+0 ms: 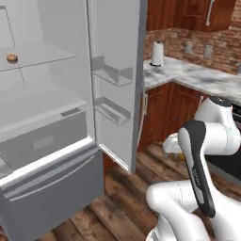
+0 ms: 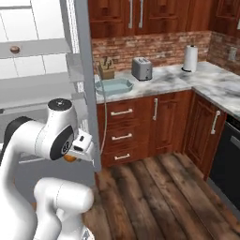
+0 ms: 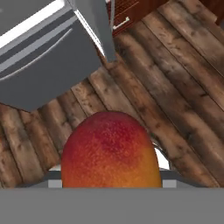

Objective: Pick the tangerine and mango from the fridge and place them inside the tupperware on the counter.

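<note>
While the small brown-orange fruit (image 1: 12, 58) waits on the fridge (image 1: 56, 141) shelf at left, the gripper (image 2: 71, 157) hangs over the floor beside the open door, closed on a smooth, firm, rounded red-orange fruit (image 3: 109, 151), probably the mango. Its long axis runs along the fingers, best gripped across the middle; the tupperware (image 2: 113, 86) sits on the counter (image 2: 173, 79) at right.

Matt, finely speckled mango (image 3: 109, 151); grainy dark wood floor (image 3: 175, 100); marbled stone counter (image 2: 164, 79); smooth grey fridge (image 1: 52, 193).

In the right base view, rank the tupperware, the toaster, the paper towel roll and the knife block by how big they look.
1. tupperware, the widest by far
2. toaster and paper towel roll: one squat, one tall, too alike to rank
3. knife block, smallest
</note>
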